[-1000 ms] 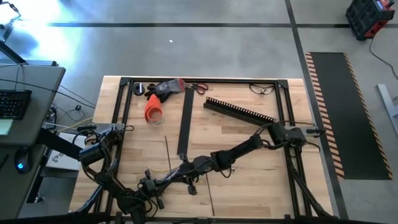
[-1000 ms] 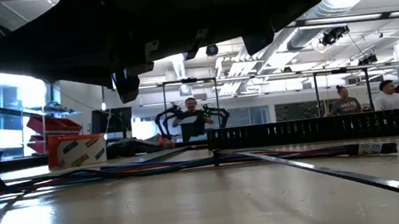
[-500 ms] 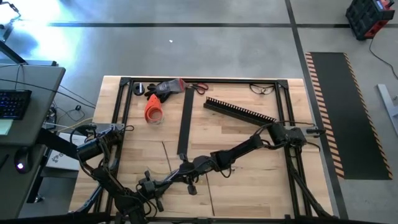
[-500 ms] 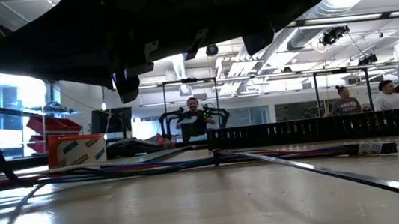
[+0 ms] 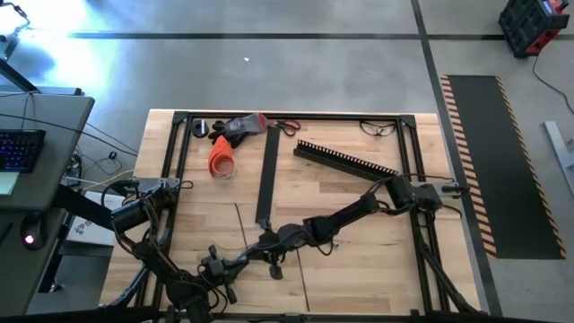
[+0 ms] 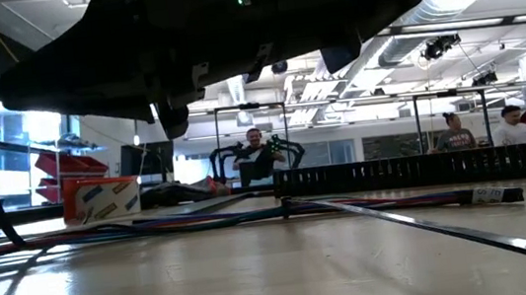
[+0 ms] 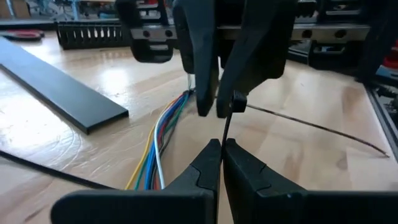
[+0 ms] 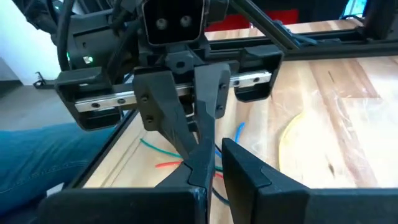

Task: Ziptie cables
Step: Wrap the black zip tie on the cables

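Note:
The cables (image 7: pixel 163 140), a bunch of thin coloured wires, lie on the wooden table below my right gripper (image 7: pixel 216 112). It faces my left gripper (image 7: pixel 221 144) near the table's front middle, where the two (image 5: pixel 266 244) meet in the high view. A thin black ziptie (image 7: pixel 227 121) runs between the two grippers. Both are shut. The cables' splayed ends (image 8: pixel 186 163) rest on the table under the fingers. My left gripper pinches the ziptie's thin tail (image 7: pixel 224 135) between its two fingertips, coming almost level. The tail rises from the tips to a small black head (image 7: pixel 239 102), clear of the table. My right gripper is shut by the ziptie's head, above the cables. Its own fingers (image 7: pixel 204 93) hide the place of contact.
A flat black strip (image 5: pixel 265 175) lies lengthwise mid-table, and a comb-toothed black channel (image 5: pixel 345 160) lies behind on the right. An orange object (image 5: pixel 221 158) and tools lie at the far left. A dark frame (image 5: pixel 179 161) borders the table. People stand in the room (image 6: pixel 455 133).
A dark part of my left arm at the low view's left edge has risen a little. Both grippers stay together at the same spot, their fingers as before.

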